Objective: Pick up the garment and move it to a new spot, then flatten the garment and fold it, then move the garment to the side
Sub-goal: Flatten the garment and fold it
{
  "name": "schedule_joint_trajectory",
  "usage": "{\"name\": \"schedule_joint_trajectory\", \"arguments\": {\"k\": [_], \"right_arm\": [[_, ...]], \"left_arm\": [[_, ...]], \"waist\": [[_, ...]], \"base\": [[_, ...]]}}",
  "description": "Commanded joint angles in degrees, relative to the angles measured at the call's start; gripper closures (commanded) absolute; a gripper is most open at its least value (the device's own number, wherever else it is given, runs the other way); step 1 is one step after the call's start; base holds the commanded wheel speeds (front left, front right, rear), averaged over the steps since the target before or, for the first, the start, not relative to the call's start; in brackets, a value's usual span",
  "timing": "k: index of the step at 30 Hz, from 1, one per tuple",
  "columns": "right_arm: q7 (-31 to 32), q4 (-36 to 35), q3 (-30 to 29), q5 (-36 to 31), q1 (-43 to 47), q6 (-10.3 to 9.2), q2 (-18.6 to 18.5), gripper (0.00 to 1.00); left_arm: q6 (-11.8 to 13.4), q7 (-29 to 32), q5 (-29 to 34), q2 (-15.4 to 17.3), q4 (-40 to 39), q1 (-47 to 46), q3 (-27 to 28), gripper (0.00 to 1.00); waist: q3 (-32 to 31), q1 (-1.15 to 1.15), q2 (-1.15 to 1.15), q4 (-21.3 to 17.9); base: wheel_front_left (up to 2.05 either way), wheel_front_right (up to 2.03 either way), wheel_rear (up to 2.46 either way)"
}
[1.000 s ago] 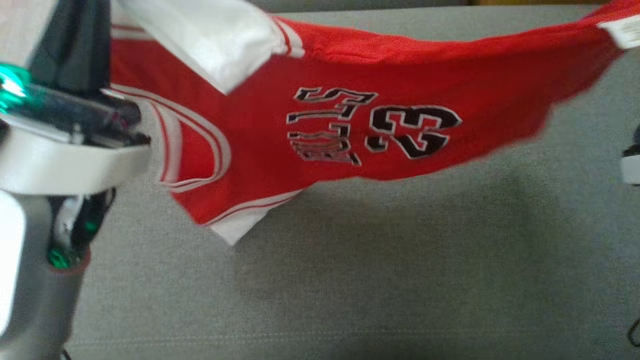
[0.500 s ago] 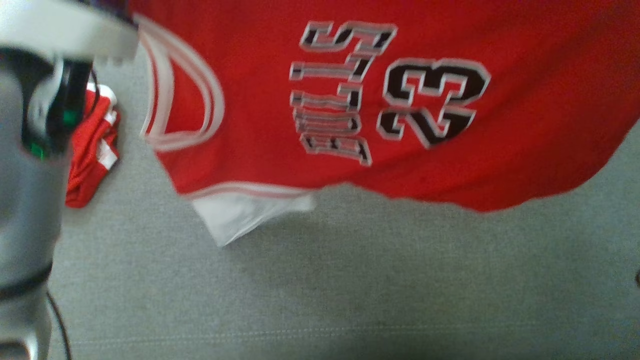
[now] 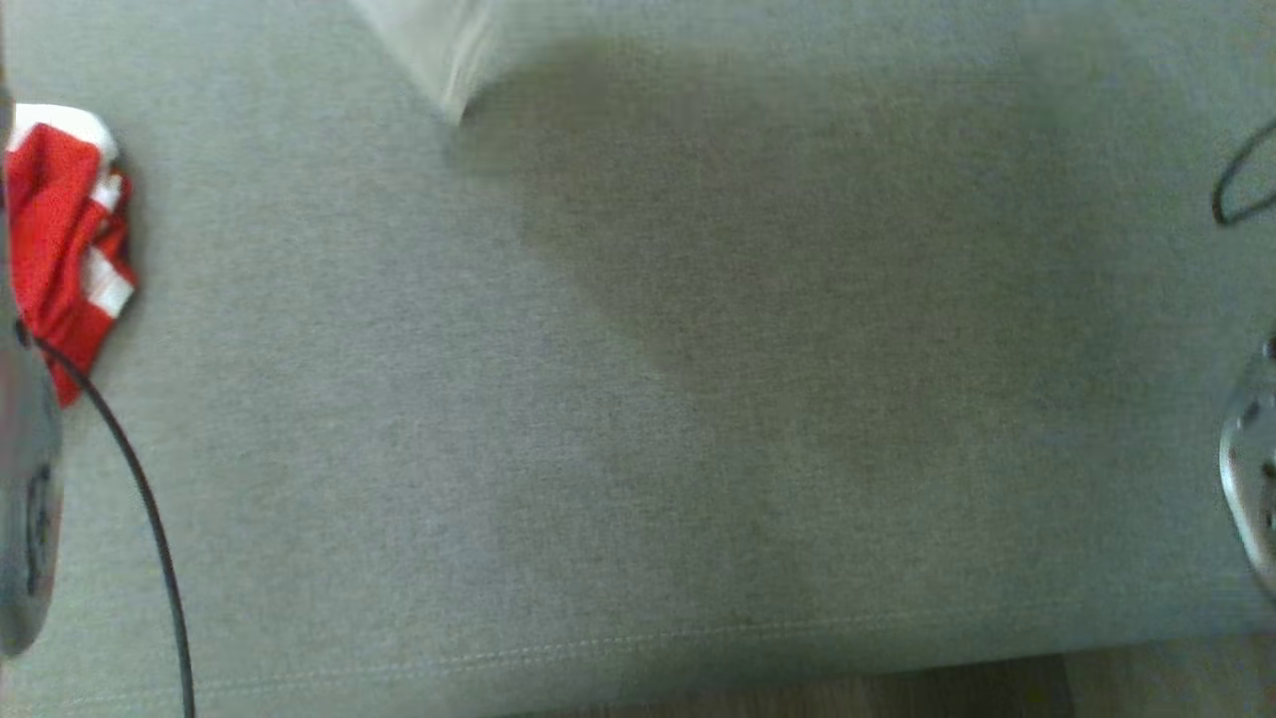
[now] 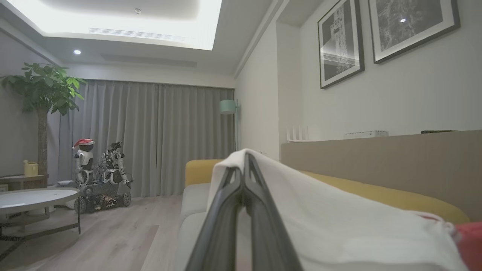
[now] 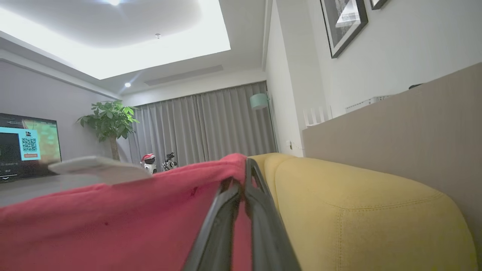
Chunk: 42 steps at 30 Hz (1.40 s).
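L fingers (image 4: pixel 222 222), pressed together at btm centre of L wrist view, pinch the white part of the red jersey (image 4: pixel 320 226), R fingers (image 5: pixel 220 226) likewise clamp its red cloth, w/ 1 white corner blurred top-left in head view over the grey sofa seat (image 3: pixel 638 399).

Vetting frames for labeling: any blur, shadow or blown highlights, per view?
Head view: soft all over; a broad shadow darkens the grey cushion; a white corner of the garment smears at the top edge. Left wrist view: room sharp, ceiling light panel blown out. Right wrist view: same panel clipped, near red cloth soft.
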Motion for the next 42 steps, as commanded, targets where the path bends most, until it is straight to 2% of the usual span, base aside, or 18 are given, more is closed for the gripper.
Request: {"name": "schedule_joint_trajectory", "arguments": {"k": [1, 8, 9, 14, 19, 24, 30, 37, 42], "right_arm": [[-2.3, 4.3, 1.4, -0.4, -4.4, 0.43, 2.0, 1.00], [-6.6, 26.1, 6.0, -2.3, -8.8, 0.43, 4.3, 1.00], [-6.6, 26.1, 6.0, -2.3, -8.8, 0.43, 4.3, 1.00], [-8.1, 36.7, 8.1, -2.5, -7.7, 0.43, 5.1, 1.00], [-10.4, 41.7, 10.5, -1.6, -5.4, 0.43, 5.6, 1.00], [-13.6, 42.1, 13.2, 0.6, 0.3, 0.43, 5.8, 1.00], [-15.0, 38.8, 16.1, 3.6, 12.1, 0.43, 5.0, 1.00], [-15.1, 29.5, 16.9, 7.4, 29.1, 0.43, 2.7, 1.00], [-15.1, 21.5, 15.3, 8.6, 40.9, 0.43, 1.1, 1.00]], "left_arm": [[-0.1, -1.3, 0.1, 1.4, 1.9, -4.7, 1.7, 1.00], [-1.0, -2.7, -2.1, -3.7, 16.2, -3.0, 2.6, 1.00], [-1.0, -2.7, -2.1, -3.7, 16.2, -3.0, 2.6, 1.00], [-1.6, -2.8, -2.9, -6.4, 24.5, 1.7, 2.6, 1.00], [-2.2, -2.9, -2.3, -7.2, 27.8, 6.8, 2.2, 1.00], [-2.2, -2.9, -1.5, -6.8, 26.4, 13.4, 2.8, 1.00], [-2.3, -2.9, -0.9, -6.7, 17.3, 27.6, 6.2, 1.00], [-2.7, -2.9, 1.6, -8.0, 3.5, 47.5, 9.2, 1.00], [-2.3, -2.9, 3.3, -8.5, -6.9, 60.0, 10.4, 1.00]], "waist": [[1.6, 0.00, 0.00, -0.8], [5.6, 0.00, 0.00, 0.5], [5.6, 0.00, 0.00, 0.5], [7.8, 0.00, 0.00, 1.4], [8.6, 0.00, 0.00, 1.6], [7.0, 0.00, 0.00, 2.0], [1.7, 0.00, 0.00, 2.4], [-5.5, 0.00, 0.00, 3.5], [-9.4, 0.00, 0.00, 3.9]], "base": [[0.00, 0.00, 0.00], [0.00, 0.00, 0.00], [0.00, 0.00, 0.00], [0.00, 0.00, 0.00], [0.00, 0.00, 0.00], [0.00, 0.00, 0.00], [0.00, 0.00, 0.00], [0.00, 0.00, 0.00], [0.00, 0.00, 0.00]]}}
